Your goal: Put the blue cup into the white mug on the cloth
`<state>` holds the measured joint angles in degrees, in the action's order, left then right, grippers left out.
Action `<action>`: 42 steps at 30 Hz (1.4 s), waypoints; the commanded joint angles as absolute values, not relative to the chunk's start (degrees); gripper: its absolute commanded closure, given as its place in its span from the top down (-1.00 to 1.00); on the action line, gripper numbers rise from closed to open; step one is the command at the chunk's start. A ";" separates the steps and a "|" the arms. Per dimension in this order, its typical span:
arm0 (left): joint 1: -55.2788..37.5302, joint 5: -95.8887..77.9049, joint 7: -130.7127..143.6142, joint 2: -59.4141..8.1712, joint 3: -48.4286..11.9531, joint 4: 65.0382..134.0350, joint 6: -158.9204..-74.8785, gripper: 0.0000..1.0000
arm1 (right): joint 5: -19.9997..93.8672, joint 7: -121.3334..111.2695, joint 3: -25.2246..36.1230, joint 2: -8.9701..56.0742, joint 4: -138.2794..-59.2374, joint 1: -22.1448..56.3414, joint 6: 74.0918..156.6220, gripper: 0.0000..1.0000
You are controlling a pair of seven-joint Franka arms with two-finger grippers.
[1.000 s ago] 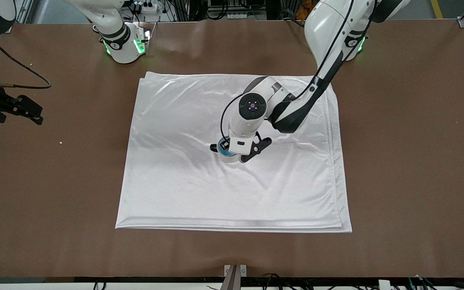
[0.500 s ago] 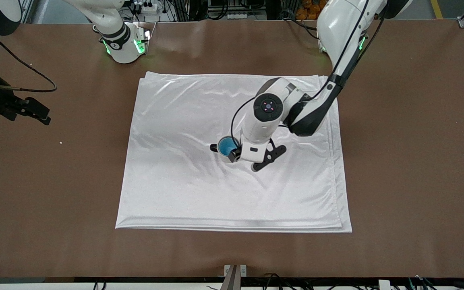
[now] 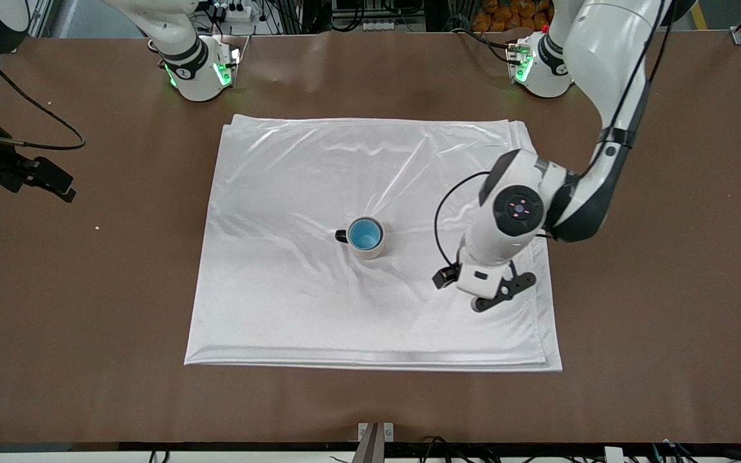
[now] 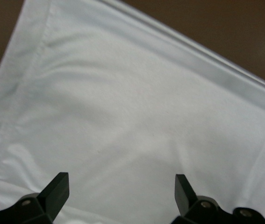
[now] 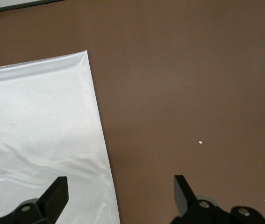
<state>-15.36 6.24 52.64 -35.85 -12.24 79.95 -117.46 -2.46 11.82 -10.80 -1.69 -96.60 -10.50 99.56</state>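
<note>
The blue cup point(image 3: 363, 233) sat inside the white mug point(image 3: 368, 247), only its bright blue inside showing within the mug's pale rim, and the mug's small dark handle point(image 3: 341, 236) pointed toward the right arm's end of the desk point(image 3: 666, 257). The mug stood upright near the middle of the cloth point(image 3: 293, 296), which lay flat and lightly wrinkled on the brown desk.

The left gripper point(image 3: 496, 297) hung over the part of the cloth toward the left arm's end of the desk, well apart from the mug, with nothing between its jaws. In the left wrist view the left gripper point(image 4: 121, 186) showed its two dark fingers point(image 4: 57, 189) spread wide, and only bare white cloth point(image 4: 137, 112) lay under the gap.

The right gripper point(image 5: 120, 189) waited over the bare desk point(image 5: 193, 84) toward the right arm's end, its jaws spread wide and holding nothing. One corner of the cloth point(image 5: 39, 121) lay just beside that gap, and a tiny pale speck point(image 5: 200, 142) lay on the desk, off to the side of the jaws away from the cloth
</note>
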 commanded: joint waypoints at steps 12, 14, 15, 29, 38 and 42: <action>0.96 7.03 22.88 -31.11 -13.18 81.04 -112.59 1.00 | -1.49 12.48 -10.81 -1.85 -96.24 -10.63 99.32 1.00; 2.28 6.94 17.87 -30.94 -13.27 81.04 -111.54 1.00 | -1.49 12.48 -10.90 -1.85 -96.24 -10.55 99.32 1.00; 2.89 6.94 16.36 -30.59 -13.27 81.04 -110.84 1.00 | -1.41 12.48 -10.90 -1.85 -96.24 -10.55 99.32 1.00; 8.70 3.09 7.83 -22.16 -13.54 81.91 -98.01 1.00 | -1.41 12.30 -10.90 -1.76 -96.24 -10.55 99.32 1.00; 9.58 1.67 5.01 -11.00 -13.18 84.20 -87.90 1.00 | -1.41 12.30 -10.90 -1.76 -96.24 -10.46 99.32 1.00; 9.58 1.23 4.92 -7.22 -13.10 84.55 -85.26 1.00 | -1.41 12.30 -10.90 -1.76 -96.24 -10.46 99.32 1.00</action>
